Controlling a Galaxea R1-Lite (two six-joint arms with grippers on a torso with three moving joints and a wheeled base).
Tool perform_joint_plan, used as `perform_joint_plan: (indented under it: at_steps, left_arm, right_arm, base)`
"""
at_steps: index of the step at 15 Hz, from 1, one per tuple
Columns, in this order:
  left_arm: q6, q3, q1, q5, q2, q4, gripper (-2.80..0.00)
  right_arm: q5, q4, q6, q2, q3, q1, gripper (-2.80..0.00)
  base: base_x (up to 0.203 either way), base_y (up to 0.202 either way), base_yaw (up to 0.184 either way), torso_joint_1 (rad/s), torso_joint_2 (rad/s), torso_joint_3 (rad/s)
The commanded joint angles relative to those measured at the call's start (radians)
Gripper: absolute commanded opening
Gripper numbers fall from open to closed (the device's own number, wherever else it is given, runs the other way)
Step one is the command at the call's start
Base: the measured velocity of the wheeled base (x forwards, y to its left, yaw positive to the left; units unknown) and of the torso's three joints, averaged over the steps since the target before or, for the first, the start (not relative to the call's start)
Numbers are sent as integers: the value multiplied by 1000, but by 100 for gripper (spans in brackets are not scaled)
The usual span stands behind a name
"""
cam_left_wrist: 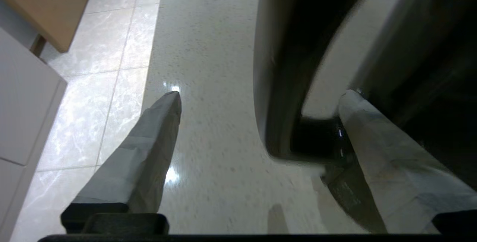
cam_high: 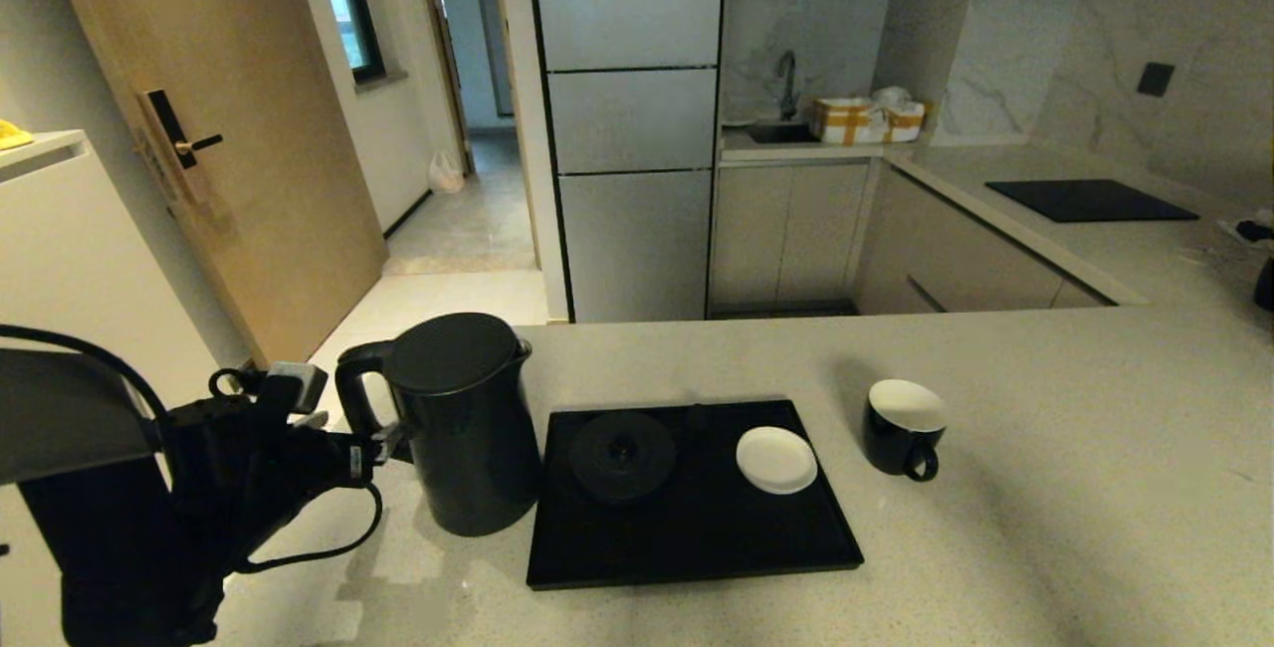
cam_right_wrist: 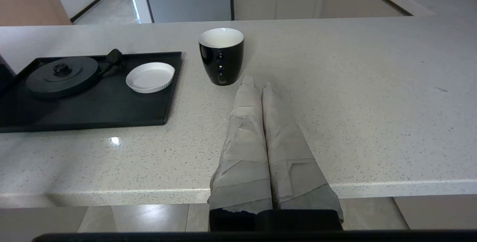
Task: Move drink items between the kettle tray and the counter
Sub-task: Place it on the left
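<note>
**Stone, gloss and matt black**

The tabletop [cam_high: 1045, 488] looks like pale speckled stone, polished enough to throw small glints. On it, the kettle [cam_high: 468, 428] has a smooth, glossy black body and a duller lid. Just beside the kettle, the tray [cam_high: 697, 538] is flat matt black, and the round base [cam_high: 622, 455] on it is equally matt. The saucer [cam_high: 776, 459] is smooth white. Beyond the tray's far side from the kettle, the cup [cam_right_wrist: 221, 57] shines black outside, white within. The right pincer [cam_right_wrist: 257, 82] has fingers wrapped in creased grey tape.
</note>
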Motion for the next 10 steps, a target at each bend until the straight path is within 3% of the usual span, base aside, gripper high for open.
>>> perform_joint_plan:
  at_steps: [1, 10]
  left_arm:
    - [-1, 38, 16, -1, -18, -16, 0]
    - [-8, 165, 48, -19, -126, -54, 0]
  right_arm:
    - [0, 0, -1, 0, 0, 0, -280]
    - [0, 0, -1, 0, 0, 0, -280]
  base:
    - [0, 0, 0, 0, 0, 0]
    - [0, 0, 0, 0, 0, 0]
